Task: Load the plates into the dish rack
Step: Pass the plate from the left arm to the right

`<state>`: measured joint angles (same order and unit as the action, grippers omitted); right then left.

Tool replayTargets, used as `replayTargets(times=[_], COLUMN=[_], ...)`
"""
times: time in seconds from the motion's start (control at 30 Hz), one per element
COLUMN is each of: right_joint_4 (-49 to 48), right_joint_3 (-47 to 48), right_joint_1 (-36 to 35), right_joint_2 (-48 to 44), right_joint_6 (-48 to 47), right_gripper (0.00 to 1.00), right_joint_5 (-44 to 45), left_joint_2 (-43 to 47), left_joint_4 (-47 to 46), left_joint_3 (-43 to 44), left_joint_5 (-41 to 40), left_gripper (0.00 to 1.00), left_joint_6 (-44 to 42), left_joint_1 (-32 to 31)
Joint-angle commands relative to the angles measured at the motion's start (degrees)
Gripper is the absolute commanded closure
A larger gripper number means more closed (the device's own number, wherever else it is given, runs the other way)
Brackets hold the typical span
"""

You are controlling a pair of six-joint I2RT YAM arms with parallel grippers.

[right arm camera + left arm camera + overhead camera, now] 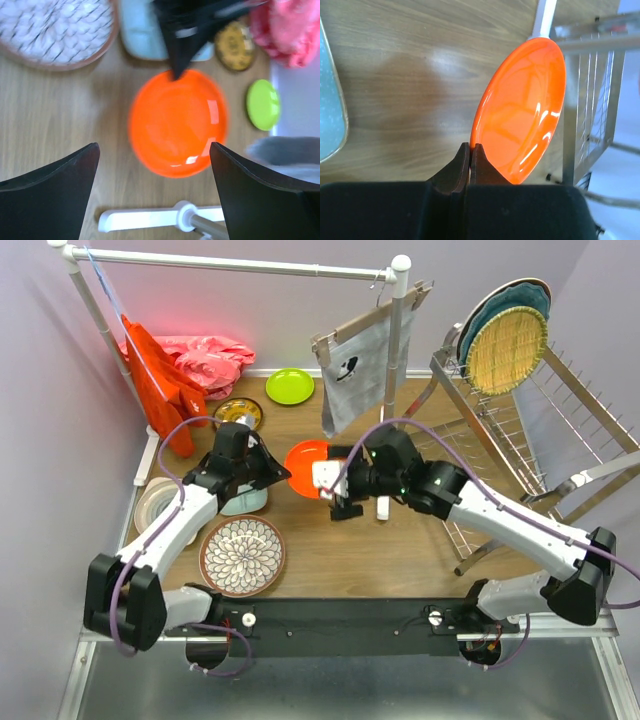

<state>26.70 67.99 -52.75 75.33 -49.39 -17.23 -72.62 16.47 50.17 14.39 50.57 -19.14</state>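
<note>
Eight plates in view: one orange plate (303,462), one lime green plate (290,387), one yellow-brown patterned plate (238,412), one brown-rimmed floral plate (242,555), one white ringed plate (152,505), one mint rectangular tray (245,504), one woven yellow plate (507,350), one teal scalloped plate (495,308). One chrome dish rack (480,405). Three cloths: one red cloth (152,375), one pink cloth (208,355), one grey cloth (355,375). One white pipe rail (240,265). Two robot arms: left arm (175,525), right arm (510,520).

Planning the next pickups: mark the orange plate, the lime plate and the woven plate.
orange plate (177,122), right wrist view, middle of its face.
lime plate (290,387), top view, its centre.
woven plate (507,350), top view, centre of the weave.
</note>
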Motion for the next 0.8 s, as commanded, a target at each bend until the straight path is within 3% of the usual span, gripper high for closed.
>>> replayTargets(times=[0.0, 0.13, 0.23, 0.33, 0.37, 0.47, 0.77], right_joint_4=[-3.3, -2.6, 2.8, 10.2, 12.5, 14.5, 16.5], right_joint_3=[13.2, 20.2, 24.8, 31.1, 32.0, 34.1, 32.6], right_joint_1=[0.2, 1.2, 6.5, 15.6, 19.8, 23.5, 23.7], right_joint_2=[1.7, 2.6, 3.2, 5.3, 5.5, 4.1, -1.0], right_joint_6=[14.8, 30.6, 38.1, 43.4, 44.1, 43.9, 42.3], right_gripper=[0.00, 0.00, 0.02, 0.02, 0.03, 0.03, 0.11], right_joint_5=[9.2, 14.3, 9.7, -0.9, -7.2, -17.1, -26.0], left_joint_2=[9.7, 17.8, 23.2, 26.0, 26.4, 26.8, 22.7], left_joint_4=[4.0, 3.5, 0.3, -3.5, -5.5, -8.7, -12.3], left_joint_3=[-0.2, -0.9, -0.5, 0.4, 0.9, 2.9, 13.2], left_joint_5=[4.9, 4.2, 4.7, 5.7, 6.3, 7.7, 5.9], left_gripper=[1.00, 1.00, 1.00, 1.00, 1.00, 1.00, 1.00], left_joint_6=[-11.2, -21.4, -27.1, -32.1, -33.0, -35.9, -41.6], left_joint_1=[-0.4, -1.1, -1.3, -1.7, -1.8, -2.7, -8.0])
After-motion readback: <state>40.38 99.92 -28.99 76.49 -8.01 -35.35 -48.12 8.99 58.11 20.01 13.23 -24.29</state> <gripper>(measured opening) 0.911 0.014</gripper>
